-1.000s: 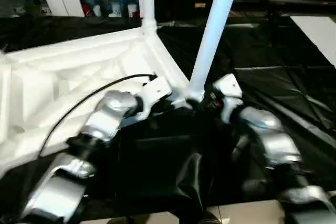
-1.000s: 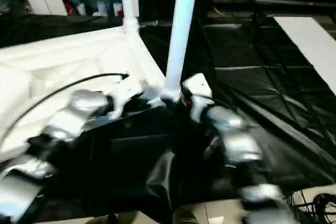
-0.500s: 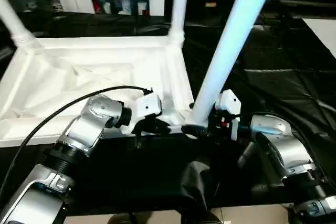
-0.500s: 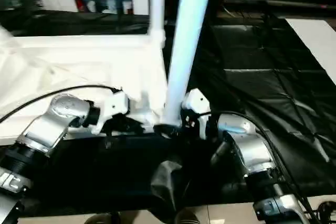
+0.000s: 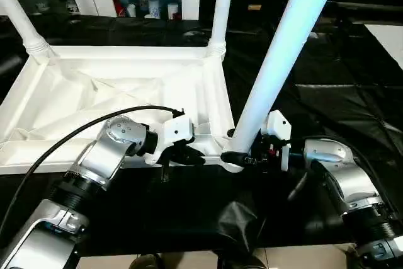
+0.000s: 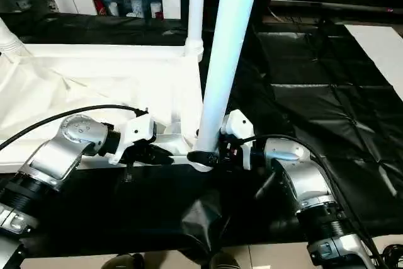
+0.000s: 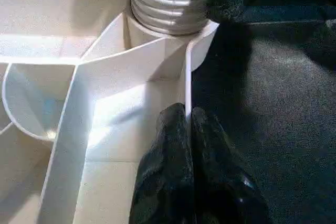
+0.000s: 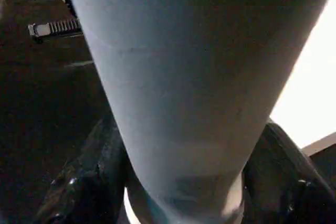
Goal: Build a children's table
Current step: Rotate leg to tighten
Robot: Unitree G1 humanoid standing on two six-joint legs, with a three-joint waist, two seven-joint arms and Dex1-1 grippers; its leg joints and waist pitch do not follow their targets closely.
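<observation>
The near leg (image 5: 277, 67) stood seated in the tabletop's (image 5: 113, 92) nearest right corner socket (image 5: 232, 159), its long axis rising steeply and leaning up and to the right out of the top of my head view. The tabletop lay upside down on the black sheet (image 5: 327, 92), ribbed underside up, with two more legs upright in the far corners: one far leg (image 5: 221, 11) at the far right corner and another leg (image 5: 22, 23) at the far left.

My right gripper (image 5: 247, 157) sat at the base of the near leg, coming in from the right just above the socket; in the right wrist view its black fingers (image 8: 84, 182) flanked the tube on both sides, pressed against it, so I read them as closed round the leg. My left gripper (image 5: 192, 155) lay just left of that same corner, fingertips (image 7: 184, 145) closed on the tabletop's thin rim wall beside the socket.

Both silver forearms reached in low from the near edge, the wrists turned inward so the two grippers pointed toward each other across the corner.
</observation>
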